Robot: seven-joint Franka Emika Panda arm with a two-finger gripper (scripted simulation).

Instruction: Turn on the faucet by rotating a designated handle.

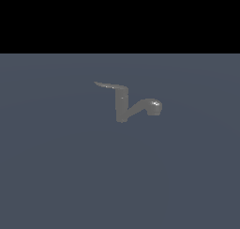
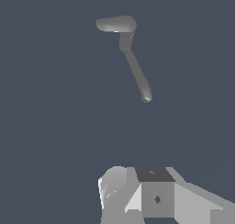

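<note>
- While the gripper [image 2: 153, 195] hangs well apart from the faucet [image 1: 123, 106], nothing is held; I cannot tell how its jaws stand
- The handle [image 1: 111, 86] projects toward the exterior view's left; a misjudged approach could catch the spout [image 1: 147, 106] instead; a glancing push might slip off the thin lever

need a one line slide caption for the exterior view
Grey faucet alone on a blue-grey floor, handle pointing to the view's left, spout to its right.
</note>
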